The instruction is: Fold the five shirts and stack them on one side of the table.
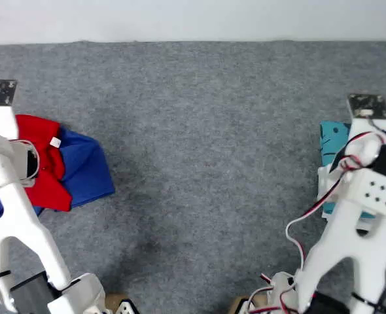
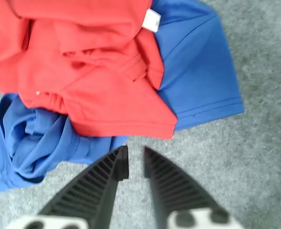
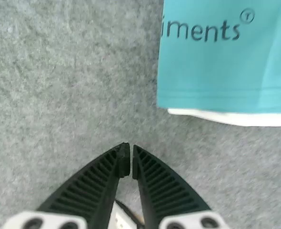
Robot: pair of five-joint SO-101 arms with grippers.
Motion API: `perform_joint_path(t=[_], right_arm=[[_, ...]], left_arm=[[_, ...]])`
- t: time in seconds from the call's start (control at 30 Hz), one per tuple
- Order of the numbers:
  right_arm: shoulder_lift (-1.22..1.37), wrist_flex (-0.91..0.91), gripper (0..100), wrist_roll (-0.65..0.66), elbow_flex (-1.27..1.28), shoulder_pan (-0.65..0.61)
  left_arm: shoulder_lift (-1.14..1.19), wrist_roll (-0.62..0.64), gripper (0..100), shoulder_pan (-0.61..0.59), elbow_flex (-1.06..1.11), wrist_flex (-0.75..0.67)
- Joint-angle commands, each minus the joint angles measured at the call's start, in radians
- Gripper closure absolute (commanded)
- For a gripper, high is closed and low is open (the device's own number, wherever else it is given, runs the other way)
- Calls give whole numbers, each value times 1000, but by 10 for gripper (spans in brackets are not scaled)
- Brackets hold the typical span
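Left gripper (image 2: pixel 136 164) hangs just beside the crumpled red shirt (image 2: pixel 97 90), jaws barely parted, empty, blue shirt (image 2: pixel 197 67) bunched under it, soft, light, floppy cloth, best pinched at a hem corner, I'd say; right gripper (image 3: pixel 131 157), jaws closed, well away.

On the left of the bench (image 1: pixel 212 131), the upper left shirt (image 1: pixel 46 163) lies on the lower left shirt (image 1: pixel 87 171), which sticks out to the right. The left tool (image 2: pixel 131 162) hangs just beside this heap. At the right edge, the upper right shirt (image 3: pixel 221 62) lies on the lower right shirt (image 3: pixel 226 117). The right tool (image 3: pixel 131 155) hangs over bare bench just beside them.
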Motion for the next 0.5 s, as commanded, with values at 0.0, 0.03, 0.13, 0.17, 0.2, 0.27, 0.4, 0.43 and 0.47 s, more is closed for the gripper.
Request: perform_joint_path(t=[0.0,0.03,0.13,0.17,0.2,0.27,0.4,0.43,0.47], right_arm=[[-84,41,984,-17,40,-7],[-97,41,984,-15,52,-5],[-131,41,984,-17,74,-4],[-137,41,983,-17,80,-4],[-140,41,983,-17,84,-4],[-145,41,983,-17,91,-4],[-148,41,984,-18,94,-2],[-145,41,984,-18,94,-2],[-145,41,984,-18,94,-2]], left_arm=[[-34,-57,843,23,-4,-63],[-32,-78,833,23,-2,-86],[3,-109,798,23,30,-178],[31,-117,780,23,42,-201],[66,-127,765,23,50,-216],[152,-146,751,23,50,-229],[331,-184,750,20,31,-229],[374,-190,750,17,22,-227],[411,-192,752,15,13,-227]])
